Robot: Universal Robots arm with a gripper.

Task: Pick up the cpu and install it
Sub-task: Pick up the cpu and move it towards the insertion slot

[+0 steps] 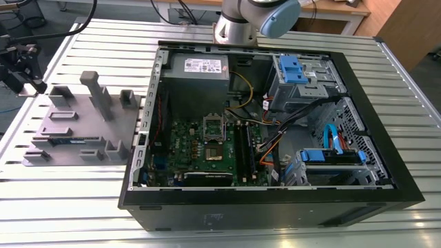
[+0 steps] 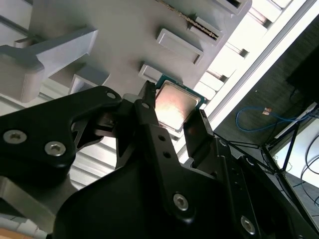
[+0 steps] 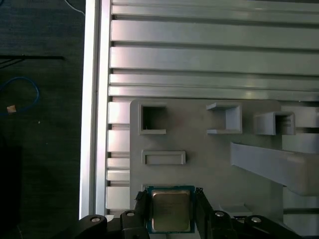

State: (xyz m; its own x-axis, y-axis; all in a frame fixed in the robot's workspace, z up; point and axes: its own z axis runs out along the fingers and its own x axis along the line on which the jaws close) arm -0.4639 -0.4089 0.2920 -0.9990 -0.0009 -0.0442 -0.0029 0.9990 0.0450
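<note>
A robotics workshop: an opened computer case (image 1: 276, 213) lies on a slatted aluminium bench (image 1: 69, 191).

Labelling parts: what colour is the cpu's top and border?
The cpu: silver top, teal border; best in the first wrist view.

My gripper (image 3: 170, 195) is closed on the cpu (image 3: 171, 213). Its two black fingers (image 3: 141, 209) press on opposite edges, and the chip's shiny top faces back toward my wrist cameras. In the second wrist view the fingers (image 2: 152, 129) are long bolted links reaching forward from the broad black gripper body, and the chip sits right at their tips. My palm hangs well behind it. In the exterior view my base column and a blue-capped joint (image 1: 276, 18) stand upright. The dark shape (image 1: 17, 62) far out from them is probably my wrist, pointing down.
</note>
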